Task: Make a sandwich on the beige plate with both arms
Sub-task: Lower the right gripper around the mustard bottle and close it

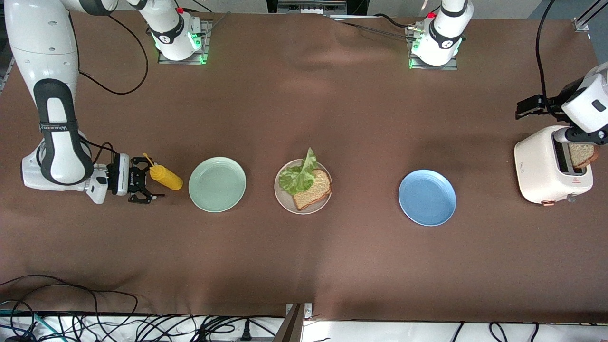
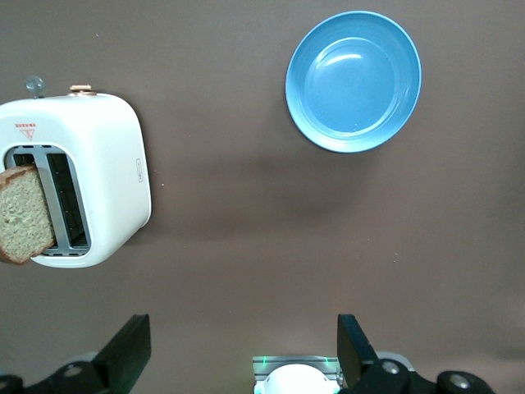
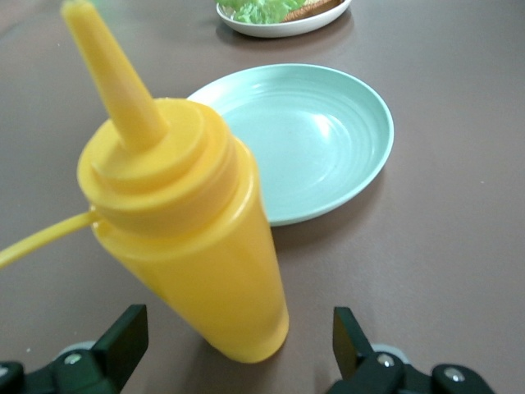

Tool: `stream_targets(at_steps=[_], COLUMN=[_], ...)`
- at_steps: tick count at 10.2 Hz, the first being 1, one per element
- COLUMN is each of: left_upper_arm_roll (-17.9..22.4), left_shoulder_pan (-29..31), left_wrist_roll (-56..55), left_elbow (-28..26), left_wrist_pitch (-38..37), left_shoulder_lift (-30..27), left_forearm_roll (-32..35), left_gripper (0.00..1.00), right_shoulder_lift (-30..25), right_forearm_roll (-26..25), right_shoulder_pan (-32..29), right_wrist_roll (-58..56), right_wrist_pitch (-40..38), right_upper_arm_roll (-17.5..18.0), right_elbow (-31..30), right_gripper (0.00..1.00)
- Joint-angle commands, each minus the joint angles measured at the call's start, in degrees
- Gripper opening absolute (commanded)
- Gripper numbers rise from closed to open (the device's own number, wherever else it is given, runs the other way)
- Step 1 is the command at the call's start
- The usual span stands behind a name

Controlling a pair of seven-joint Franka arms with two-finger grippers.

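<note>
The beige plate (image 1: pixel 284 197) sits mid-table and holds one toast slice (image 1: pixel 312 190) with a green lettuce leaf (image 1: pixel 299 173) partly on it; its rim (image 3: pixel 279 29) also shows in the right wrist view. A second toast slice (image 1: pixel 583 155) sticks out of a slot of the white toaster (image 1: pixel 541 166) at the left arm's end. My left gripper (image 1: pixel 528 107) is open and empty, up in the air over the table beside the toaster (image 2: pixel 98 156). My right gripper (image 1: pixel 144 183) is open, low by the table, with a yellow squeeze bottle (image 1: pixel 166 177) just ahead of its fingers (image 3: pixel 123 336).
A mint-green plate (image 1: pixel 217 184) lies between the bottle and the beige plate. A blue plate (image 1: pixel 427 197) lies between the beige plate and the toaster. Both are empty. Cables run along the table edge nearest the front camera.
</note>
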Motion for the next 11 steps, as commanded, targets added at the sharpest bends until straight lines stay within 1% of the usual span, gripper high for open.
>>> stream_targets(at_steps=[1, 2, 3, 5, 6, 7, 9, 10, 11], left_upper_arm_roll=[-0.3, -0.3, -0.3, -0.3, -0.1, -0.2, -0.5, -0.6, -0.6], left_shoulder_pan=[0.1, 0.1, 0.2, 0.1, 0.3, 0.9, 0.9, 0.8, 0.7], left_wrist_roll=[0.3, 0.4, 0.4, 0.3, 0.3, 0.5, 0.3, 0.3, 0.3], left_elbow=[0.9, 0.9, 0.9, 0.9, 0.8, 0.9, 0.9, 0.9, 0.9], left_wrist_pitch=[-1.0, -1.0, -1.0, -1.0, -1.1, -1.0, -1.0, -1.0, -1.0], left_shoulder_lift=[0.0, 0.0, 0.0, 0.0, 0.4, 0.3, 0.3, 0.3, 0.2], left_forearm_roll=[1.0, 1.0, 1.0, 1.0, 1.1, 1.0, 0.9, 0.9, 0.5], left_gripper=[1.00, 1.00, 1.00, 1.00, 1.00, 1.00, 1.00, 1.00, 1.00], right_shoulder_lift=[0.5, 0.5, 0.4, 0.4, 0.3, 0.0, -1.3, -2.1, -3.6], right_forearm_roll=[2.7, 3.2, 3.9, 4.8, 4.7, 4.7, 3.9, 2.0, -1.3], right_shoulder_pan=[-0.4, -0.4, -0.2, 0.1, 0.2, 0.2, 0.9, 1.6, 2.7], right_wrist_roll=[-1.2, -1.2, -1.2, -1.1, -0.5, -0.1, 4.7, 8.8, 13.8], right_wrist_pitch=[-2.1, -2.7, -2.7, -2.8, -2.8, -2.8, -2.8, -2.7, -2.5], right_upper_arm_roll=[0.2, 0.3, 0.3, 0.3, 0.3, 0.3, 0.3, 0.3, 0.3], right_elbow=[0.0, 0.0, 0.0, 0.0, 0.0, 0.2, 0.6, 0.9, 1.0], right_gripper=[1.00, 0.90, 0.72, 0.47, 0.28, 0.17, 0.11, 0.10, 0.08])
